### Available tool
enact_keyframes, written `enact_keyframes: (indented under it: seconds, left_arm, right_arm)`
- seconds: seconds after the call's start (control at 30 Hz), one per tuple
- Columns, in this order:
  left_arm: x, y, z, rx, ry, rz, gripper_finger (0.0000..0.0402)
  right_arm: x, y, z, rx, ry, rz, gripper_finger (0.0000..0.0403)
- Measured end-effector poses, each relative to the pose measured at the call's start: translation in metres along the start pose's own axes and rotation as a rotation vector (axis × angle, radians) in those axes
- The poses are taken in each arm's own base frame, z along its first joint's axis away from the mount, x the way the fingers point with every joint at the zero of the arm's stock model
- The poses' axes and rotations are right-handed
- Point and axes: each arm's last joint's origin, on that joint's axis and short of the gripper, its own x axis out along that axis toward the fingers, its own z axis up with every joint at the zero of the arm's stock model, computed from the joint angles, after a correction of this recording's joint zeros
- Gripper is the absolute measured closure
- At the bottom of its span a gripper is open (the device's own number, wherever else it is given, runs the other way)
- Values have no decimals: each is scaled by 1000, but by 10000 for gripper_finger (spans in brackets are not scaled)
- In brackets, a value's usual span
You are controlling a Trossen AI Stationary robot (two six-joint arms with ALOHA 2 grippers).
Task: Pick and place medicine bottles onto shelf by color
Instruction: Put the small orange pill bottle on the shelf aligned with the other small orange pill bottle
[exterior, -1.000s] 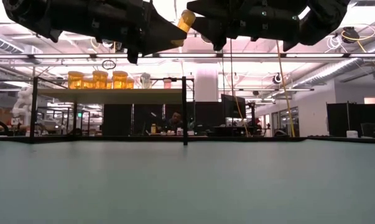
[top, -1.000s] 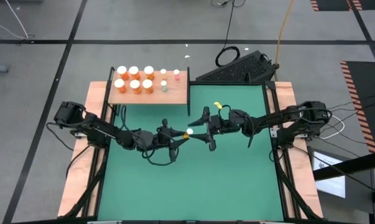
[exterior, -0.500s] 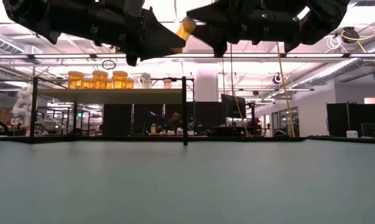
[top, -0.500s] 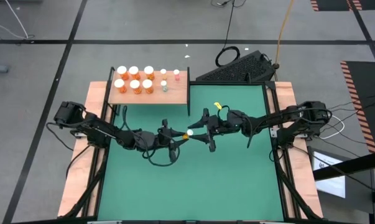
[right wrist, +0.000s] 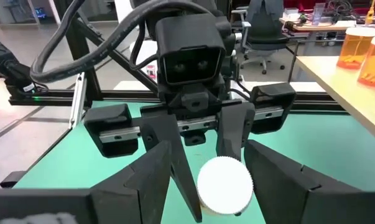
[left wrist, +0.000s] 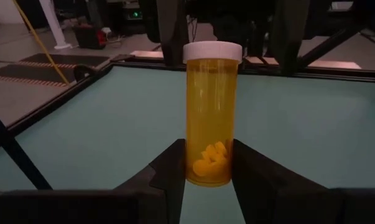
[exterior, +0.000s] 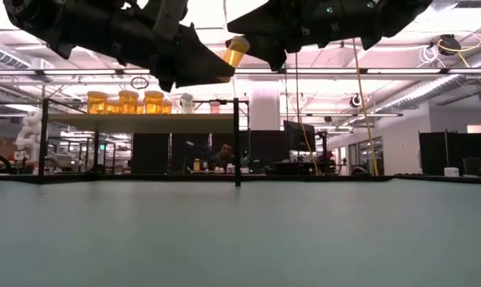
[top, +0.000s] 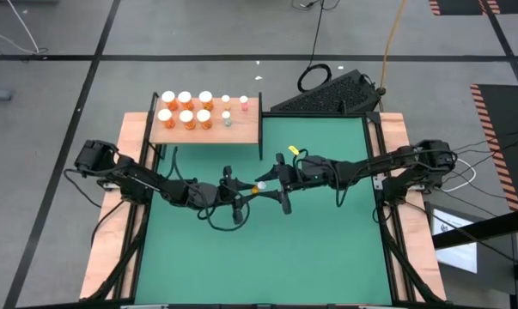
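Above the middle of the green mat, my left gripper is shut on an orange medicine bottle with a white cap. My right gripper faces it, open, with one finger on each side of the white cap. I cannot tell whether those fingers touch the cap. The wooden shelf stands at the mat's far left corner. Several orange bottles and three small bottles stand on it. My left gripper pinches the bottle's lower body, just above its base, between its two fingers. The fingers come roughly level from the table's left and lie across the bottle. The bottle sticks out past them, cap end toward my right gripper, lifted clear of the mat.
A black keyboard-like device lies beyond the mat's far edge. Thin black posts frame the shelf. Wooden strips flank the mat on both sides. The near half of the mat carries no objects.
My right gripper has dipped and turned a little, and its fingers now flank the white cap. My left gripper has dipped a little and tipped slightly, so the bottle's cap end has swung a little.
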Motion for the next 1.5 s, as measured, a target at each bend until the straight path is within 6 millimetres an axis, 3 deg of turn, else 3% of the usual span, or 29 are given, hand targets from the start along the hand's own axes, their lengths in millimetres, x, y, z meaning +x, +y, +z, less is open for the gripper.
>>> enact_keyframes:
  seconds: [0.27,0.87,1.07,1.17,1.33,1.5]
  left_arm:
    - [0,0,0,-1,0,-2,282]
    - [0,-1,0,0,0,-2,282]
    - [-2,-3,0,-71,-3,-11,277]
    - [-6,-10,0,-89,7,-25,244]
    - [-29,-12,5,-107,92,75,149]
    - [-57,-6,0,-152,249,193,99]
  right_arm:
    - [0,0,-1,-5,6,3,208]
    - [-1,-4,-3,-17,45,-9,289]
    - [-1,-5,-3,-23,38,-10,286]
    - [-2,-8,-3,-18,39,-9,285]
    - [-3,-20,-3,4,49,-35,287]
    - [-1,-36,15,20,74,-77,286]
